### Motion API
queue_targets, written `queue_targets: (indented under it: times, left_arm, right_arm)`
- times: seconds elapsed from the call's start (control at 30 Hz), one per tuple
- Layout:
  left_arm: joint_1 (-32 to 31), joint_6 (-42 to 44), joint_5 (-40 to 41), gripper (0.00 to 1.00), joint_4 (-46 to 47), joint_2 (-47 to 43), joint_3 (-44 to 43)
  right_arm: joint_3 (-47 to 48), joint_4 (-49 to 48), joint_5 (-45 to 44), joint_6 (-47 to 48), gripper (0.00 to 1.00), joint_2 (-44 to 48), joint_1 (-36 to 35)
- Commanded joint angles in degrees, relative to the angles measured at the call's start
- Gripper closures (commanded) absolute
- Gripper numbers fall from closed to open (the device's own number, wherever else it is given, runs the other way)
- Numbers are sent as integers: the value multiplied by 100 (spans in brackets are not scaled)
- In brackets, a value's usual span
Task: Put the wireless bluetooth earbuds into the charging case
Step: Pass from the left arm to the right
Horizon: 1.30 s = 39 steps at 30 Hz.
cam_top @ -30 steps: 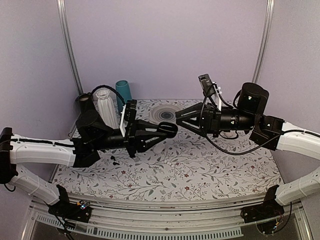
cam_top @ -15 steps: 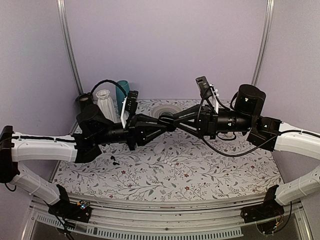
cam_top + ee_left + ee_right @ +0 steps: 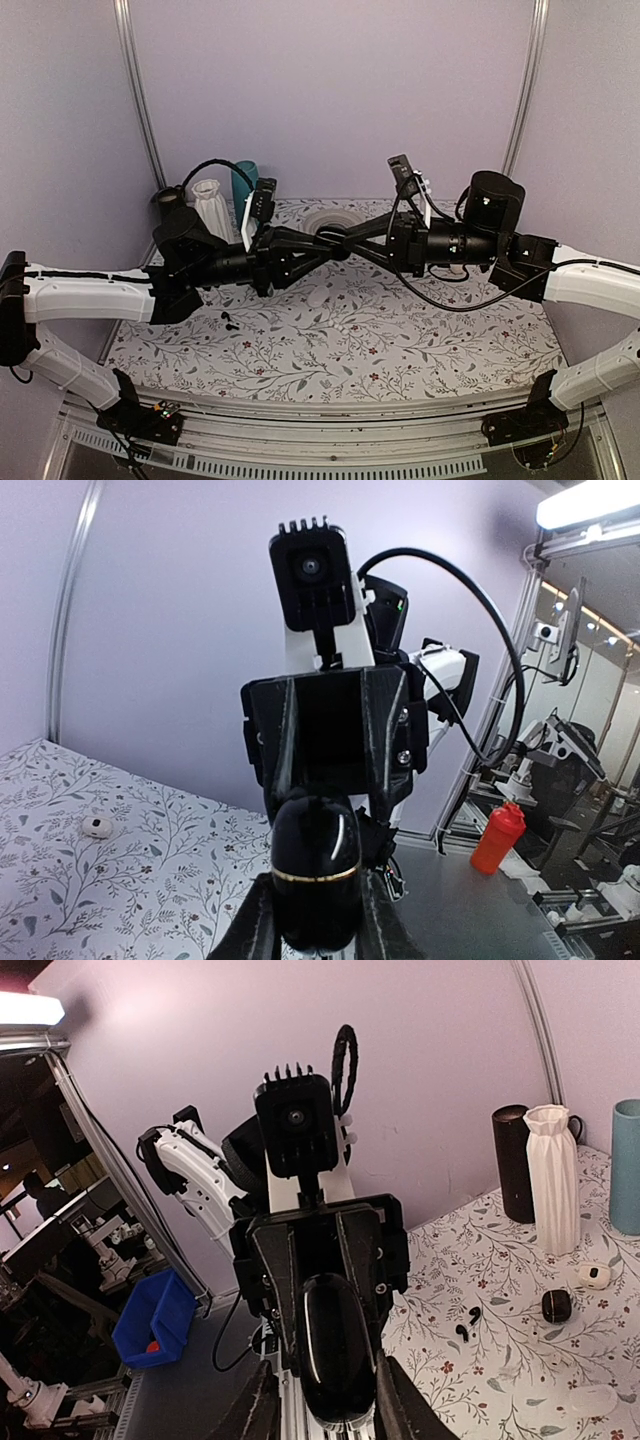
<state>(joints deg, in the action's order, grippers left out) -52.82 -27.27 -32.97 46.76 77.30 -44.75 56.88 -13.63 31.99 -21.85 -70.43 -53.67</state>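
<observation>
A glossy black charging case (image 3: 315, 875) with a gold band hangs in mid-air above the table's middle. My left gripper (image 3: 318, 935) is shut on its lower half. My right gripper (image 3: 332, 1410) faces it head-on, its jaws straddling the other end of the case (image 3: 338, 1360): one finger sits against the side, a slim gap shows at the other. In the top view both grippers meet at the case (image 3: 340, 242). Two black earbuds (image 3: 465, 1322) lie on the floral table, also at the left in the top view (image 3: 230, 322).
A small black case (image 3: 556, 1306) and a white case (image 3: 594, 1276) lie near a white vase (image 3: 213, 205), a teal cup (image 3: 245, 180) and a black cylinder (image 3: 168, 200) at the back left. A grey round disc (image 3: 325, 222) lies under the grippers.
Both arms moved toward each other until the grippers met. The right jaws came over the case's free end and narrowed around it. The left grip is unchanged.
</observation>
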Motion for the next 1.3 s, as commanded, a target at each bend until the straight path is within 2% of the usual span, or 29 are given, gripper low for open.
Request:
queue_targets:
  times: [0.0, 0.57, 0.63, 0.73, 0.97, 1.07, 1.13, 1.2, 1.27]
  left_arm:
    - [126, -123, 140, 100, 43, 82, -174]
    - [168, -244, 191, 100, 149, 233, -242]
    - [170, -241, 218, 100, 149, 246, -244]
    - [177, -256, 210, 100, 202, 279, -249]
    - [183, -270, 212, 100, 271, 299, -231]
    - [184, -255, 212, 100, 272, 295, -219]
    - [180, -238, 204, 100, 272, 285, -205]
    - [187, -233, 230, 96, 268, 265, -173]
    - [199, -235, 322, 82, 263, 219, -123]
  right_arm:
    - [-30, -155, 99, -78, 69, -106, -97]
    - [9, -175, 177, -184, 80, -217, -92]
    - [19, -168, 196, -195, 79, -223, -92]
    - [43, -141, 264, -219, 73, -267, -99]
    - [-14, -189, 169, -299, 74, -243, -93]
    - [-48, -224, 130, -320, 79, -213, -95]
    - [-69, -264, 117, -346, 86, -199, -92]
    - [-79, -300, 114, -383, 89, -199, -98]
    - [-90, -336, 91, -415, 91, -203, -92]
